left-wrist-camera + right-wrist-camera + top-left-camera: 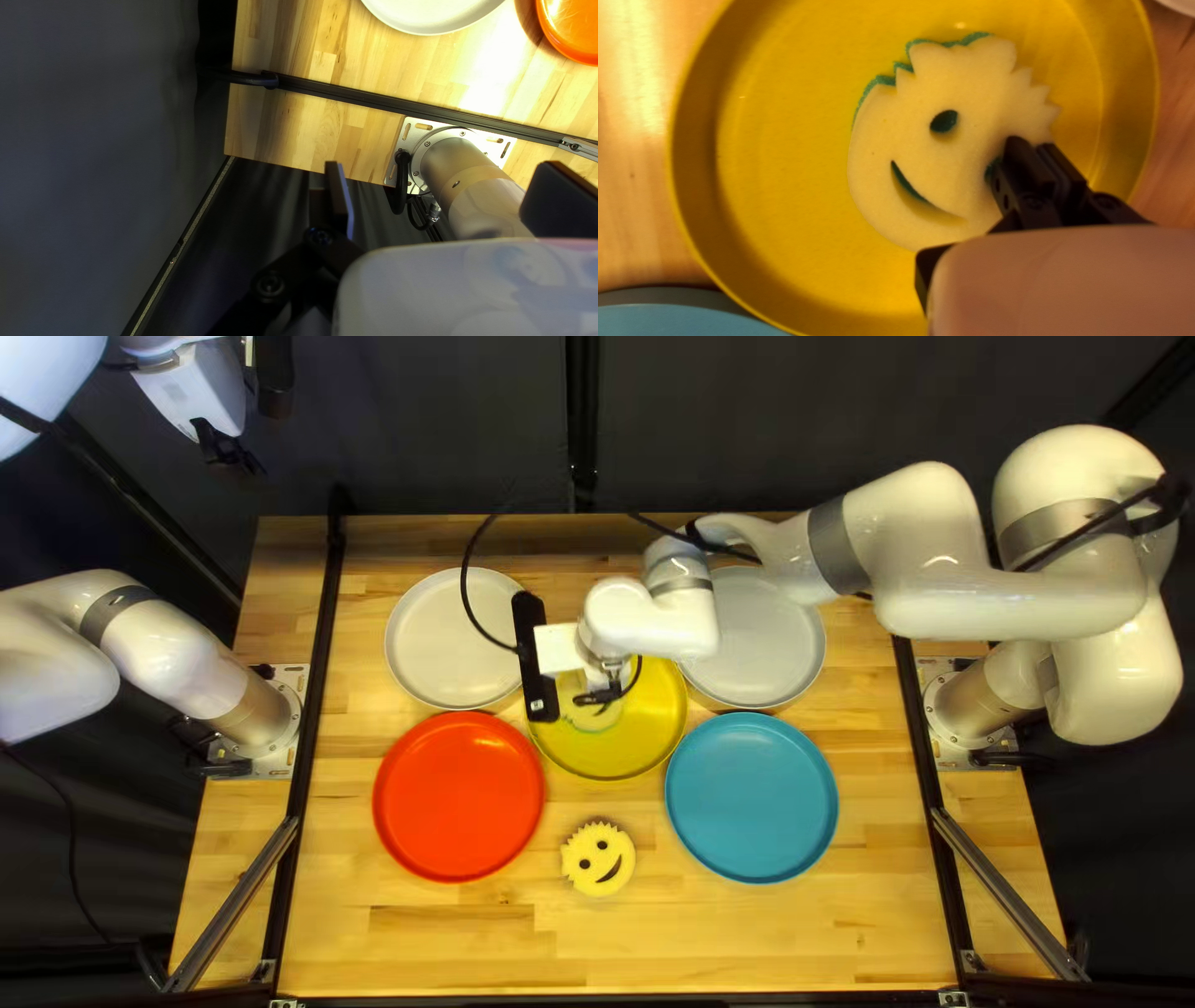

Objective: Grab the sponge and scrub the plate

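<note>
Sponge: the smiley-face sponge (903, 137) lies in the yellow plate (666, 734), pale face up, its green layer showing along one edge.
Right gripper: I have it (604, 695) low over that plate, fingers drawn together against the sponge beside a partly covered eye hole; whether they pinch any of it, I can't tell.
Left gripper: raised (233, 457) at the far left, off the table, fingers wide apart with nothing between them.
Near side: a second smiley sponge (598, 859) on the wooden table (747, 940), between the red plate (458, 797) and the blue plate (751, 797).
Far side: two pale plates (448, 641), flanking the yellow one.
</note>
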Available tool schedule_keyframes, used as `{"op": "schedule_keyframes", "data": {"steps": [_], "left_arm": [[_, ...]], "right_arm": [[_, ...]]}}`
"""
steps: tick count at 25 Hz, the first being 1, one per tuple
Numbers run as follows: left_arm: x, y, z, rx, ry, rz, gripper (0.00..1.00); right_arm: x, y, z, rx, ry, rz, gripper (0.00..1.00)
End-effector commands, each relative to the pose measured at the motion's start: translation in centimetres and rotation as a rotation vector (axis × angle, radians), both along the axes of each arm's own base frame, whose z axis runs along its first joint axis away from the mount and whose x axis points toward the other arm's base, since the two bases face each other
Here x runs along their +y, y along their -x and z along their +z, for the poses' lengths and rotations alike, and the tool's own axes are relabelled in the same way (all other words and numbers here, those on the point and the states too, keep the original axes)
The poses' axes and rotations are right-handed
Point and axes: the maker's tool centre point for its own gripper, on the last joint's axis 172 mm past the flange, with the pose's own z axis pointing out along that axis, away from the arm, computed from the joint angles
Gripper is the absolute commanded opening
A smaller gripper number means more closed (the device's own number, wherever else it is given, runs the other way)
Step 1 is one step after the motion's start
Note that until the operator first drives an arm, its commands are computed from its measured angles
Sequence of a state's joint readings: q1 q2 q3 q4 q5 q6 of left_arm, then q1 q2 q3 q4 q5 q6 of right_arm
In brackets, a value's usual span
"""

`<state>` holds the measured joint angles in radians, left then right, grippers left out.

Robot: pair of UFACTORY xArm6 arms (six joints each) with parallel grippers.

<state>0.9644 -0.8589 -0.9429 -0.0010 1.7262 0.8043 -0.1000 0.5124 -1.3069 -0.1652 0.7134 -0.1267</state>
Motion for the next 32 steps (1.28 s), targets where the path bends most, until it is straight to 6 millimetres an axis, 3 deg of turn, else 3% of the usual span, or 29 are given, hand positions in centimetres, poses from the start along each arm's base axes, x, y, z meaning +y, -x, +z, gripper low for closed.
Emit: {"op": "schedule_keyframes", "data": {"steps": [1, 7, 12, 18, 23, 27, 32], "left_arm": [[0.0, 0.0, 0.0, 0.0, 0.0, 0.0, 1.0], [0.0, 0.0, 0.0, 0.0, 0.0, 0.0, 1.0], [0.0, 0.0, 0.0, 0.0, 0.0, 0.0, 1.0], [0.0, 0.0, 0.0, 0.0, 0.0, 0.0, 1.0], [0.0, 0.0, 0.0, 0.0, 0.0, 0.0, 1.0], [0.0, 0.0, 0.0, 0.0, 0.0, 0.0, 1.0], [0.0, 0.0, 0.0, 0.0, 0.0, 0.0, 1.0]], "right_arm": [[-1.3, -0.2, 0.3, 0.01, -0.005, -0.015, 0.0], [-0.2, -0.9, 0.0, 0.011, -0.006, -0.008, 0.0], [2.0, -1.6, 0.5, 0.003, 0.0, 0.013, 0.0], [6.2, -2.0, 1.0, -0.01, 0.016, 0.052, 0.0], [7.3, -1.6, 1.6, -0.02, 0.027, 0.067, 0.0], [6.4, -1.7, 1.2, -0.017, 0.028, 0.068, 0.0], [2.9, -1.9, 0.0, -0.004, 0.009, 0.048, 0.0]]}}
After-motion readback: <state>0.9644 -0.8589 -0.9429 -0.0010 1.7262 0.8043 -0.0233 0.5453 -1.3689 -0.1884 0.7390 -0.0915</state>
